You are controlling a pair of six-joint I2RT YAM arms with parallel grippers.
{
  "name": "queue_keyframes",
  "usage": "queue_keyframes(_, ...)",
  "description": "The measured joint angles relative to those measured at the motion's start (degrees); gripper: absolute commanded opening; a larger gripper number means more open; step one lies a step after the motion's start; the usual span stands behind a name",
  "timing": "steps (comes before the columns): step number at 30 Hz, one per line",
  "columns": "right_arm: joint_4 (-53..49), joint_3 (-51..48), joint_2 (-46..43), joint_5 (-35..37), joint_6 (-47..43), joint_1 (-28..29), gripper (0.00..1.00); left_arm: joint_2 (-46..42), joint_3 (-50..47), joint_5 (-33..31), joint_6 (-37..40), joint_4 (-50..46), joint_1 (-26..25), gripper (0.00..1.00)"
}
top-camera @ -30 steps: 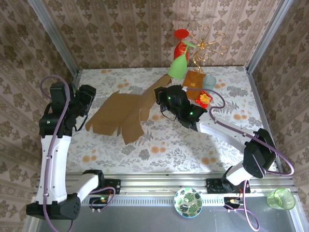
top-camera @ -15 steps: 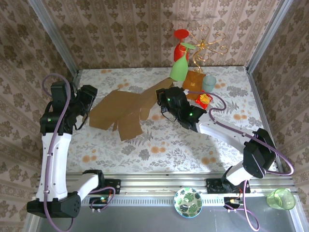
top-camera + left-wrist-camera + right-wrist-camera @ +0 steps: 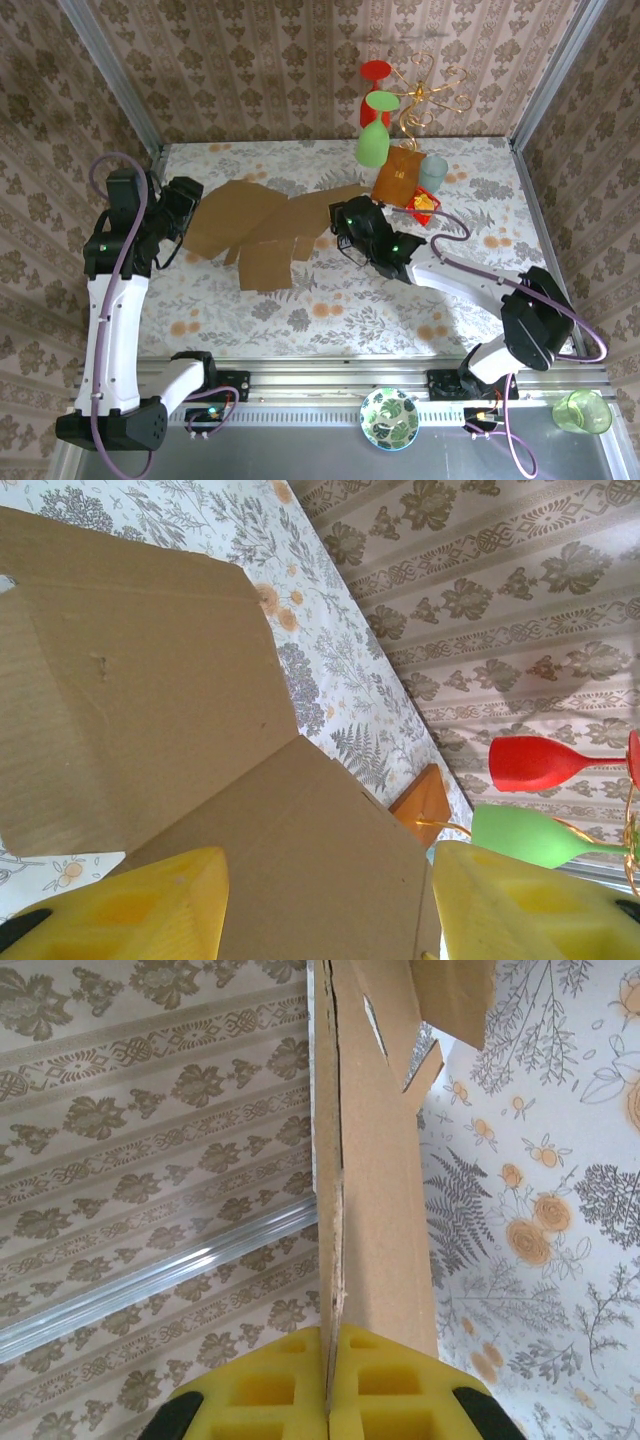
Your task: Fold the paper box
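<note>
Pinching a thin edge of the paper box point(image 3: 380, 1210), the right fingers point(image 3: 290, 1380) are pressed together on the cardboard, which runs straight away from their tips. The left fingers point(image 3: 130, 910) stand apart, with a brown panel of the box in the gap between them; whether they touch it cannot be told. From above, the box lies spread on the counter point(image 3: 330, 310) between the two sets of fingers. Beyond the left fingers, past the box, are a green glass point(image 3: 540, 835) and a red glass point(image 3: 545, 763).
</note>
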Motion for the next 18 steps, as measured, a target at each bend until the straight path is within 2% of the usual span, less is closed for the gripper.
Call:
queue_keyframes(6,-1.40,0.37,-1.64,0.94,-0.35,3.34,0.00,1.60,-1.27,2.12,1.40,0.79,0.00,0.55)
queue_keyframes(12,-6.56,6.25,-3.30,3.43,-3.96,5.07,0.00,5.44,-1.40,4.37,5.42,0.37,0.42,0.54)
queue_keyframes(18,-5.03,11.47,-4.48,5.79,-10.10,4.96,0.00,9.31,-2.69,6.08,10.84,-0.04,3.93,0.51)
